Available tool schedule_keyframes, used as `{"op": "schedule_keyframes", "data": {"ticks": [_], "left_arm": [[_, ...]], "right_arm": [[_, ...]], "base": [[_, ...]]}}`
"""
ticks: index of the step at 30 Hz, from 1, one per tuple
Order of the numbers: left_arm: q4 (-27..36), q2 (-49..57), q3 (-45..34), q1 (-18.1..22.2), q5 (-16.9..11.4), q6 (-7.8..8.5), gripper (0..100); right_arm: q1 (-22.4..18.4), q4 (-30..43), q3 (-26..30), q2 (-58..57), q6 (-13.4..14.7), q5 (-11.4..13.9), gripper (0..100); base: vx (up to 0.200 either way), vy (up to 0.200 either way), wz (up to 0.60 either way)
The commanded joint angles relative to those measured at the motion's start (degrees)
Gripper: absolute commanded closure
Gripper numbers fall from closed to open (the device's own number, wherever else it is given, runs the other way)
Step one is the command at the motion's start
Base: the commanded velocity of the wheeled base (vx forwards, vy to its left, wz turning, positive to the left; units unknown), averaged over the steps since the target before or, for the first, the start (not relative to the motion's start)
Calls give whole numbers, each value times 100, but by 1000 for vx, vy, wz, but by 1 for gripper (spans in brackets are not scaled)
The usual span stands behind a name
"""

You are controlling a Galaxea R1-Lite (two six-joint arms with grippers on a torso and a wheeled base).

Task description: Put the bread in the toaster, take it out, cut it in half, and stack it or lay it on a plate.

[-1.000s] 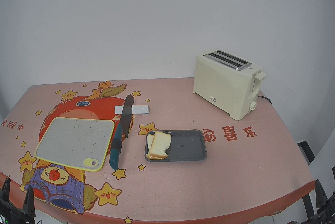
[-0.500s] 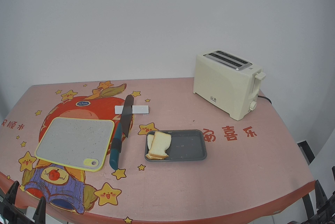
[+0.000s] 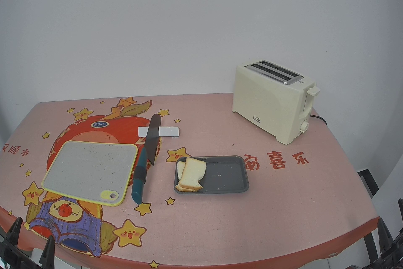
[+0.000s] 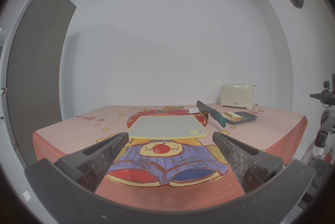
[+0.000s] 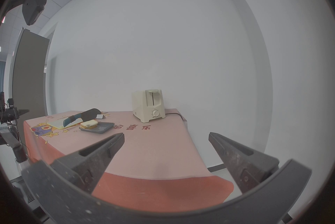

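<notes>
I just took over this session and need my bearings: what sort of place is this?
Probably a mock kitchen station in a bare test room: a toaster, a knife beside a cutting board, and bread on a tray sit on a cartoon-print table against plain white walls.

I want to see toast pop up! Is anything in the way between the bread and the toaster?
Nothing visible is. The bread lies at the left end of the grey tray; only bare tray and table lie between it and the toaster, whose slots look empty.
</notes>
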State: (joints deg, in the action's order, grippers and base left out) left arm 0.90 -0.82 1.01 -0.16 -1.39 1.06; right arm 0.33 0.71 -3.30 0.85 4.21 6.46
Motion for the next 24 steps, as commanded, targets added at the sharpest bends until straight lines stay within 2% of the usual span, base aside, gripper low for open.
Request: {"op": "schedule_keyframes", "data": {"ticks": [1, 2, 3, 4, 5, 8, 10, 12, 13, 16, 17, 18, 19, 20, 22, 23, 24], "left_arm": [[-2, 11, -75, -2, -2, -1, 0], [-2, 11, -75, -2, -2, -1, 0], [-2, 11, -75, -2, -2, -1, 0], [-2, 11, -75, -2, -2, -1, 0], [-2, 11, -75, -2, -2, -1, 0], [-2, 11, -75, -2, -2, -1, 0], [-2, 11, -75, -2, -2, -1, 0], [-2, 11, -75, -2, -2, -1, 0], [-2, 11, -75, -2, -2, -1, 0], [-2, 11, -75, -2, -2, -1, 0], [-2, 11, -75, -2, -2, -1, 0], [-2, 11, -75, -2, -2, -1, 0], [-2, 11, -75, -2, -2, -1, 0], [-2, 11, -75, -2, 7, -1, 0], [-2, 11, -75, -2, -2, -1, 0], [-2, 11, -75, -2, -2, -1, 0], [-2, 11, -75, -2, -2, -1, 0]], "right_arm": [[2, -334, 49, -85, 1, 75, 0], [2, -537, 40, -85, 10, 145, 0], [2, -932, -12, -85, 1, 347, 0], [2, -958, -12, -85, 1, 365, 0], [2, -1345, 23, -85, -60, 655, 0], [-7, -1679, 181, -85, -104, 1112, 0], [2, -1820, 199, -85, -104, 1226, 0], [2, -1934, 49, -85, 80, 1226, 0], [2, -1934, 49, -85, 80, 1226, 0], [2, -1521, 330, -85, 72, 1068, 0], [2, -484, 330, -85, 1, 672, 0], [11, 105, 172, -85, 28, 180, 0], [11, 105, 172, -85, 28, 180, 0], [2, 413, -4, -85, 72, -549, 0], [2, 404, 14, -85, 80, -602, 0], [-7, 404, 23, -85, -60, -444, 0], [-7, 404, 23, -85, -139, -391, 0]], "base": [[0, 0, 0], [0, 0, 0], [0, 0, 0], [0, 0, 0], [0, 0, 0], [0, 0, 0], [0, 0, 0], [0, 0, 0], [0, 0, 0], [0, 0, 0], [0, 0, 0], [0, 0, 0], [0, 0, 0], [0, 0, 0], [0, 0, 0], [0, 0, 0], [0, 0, 0]]}}
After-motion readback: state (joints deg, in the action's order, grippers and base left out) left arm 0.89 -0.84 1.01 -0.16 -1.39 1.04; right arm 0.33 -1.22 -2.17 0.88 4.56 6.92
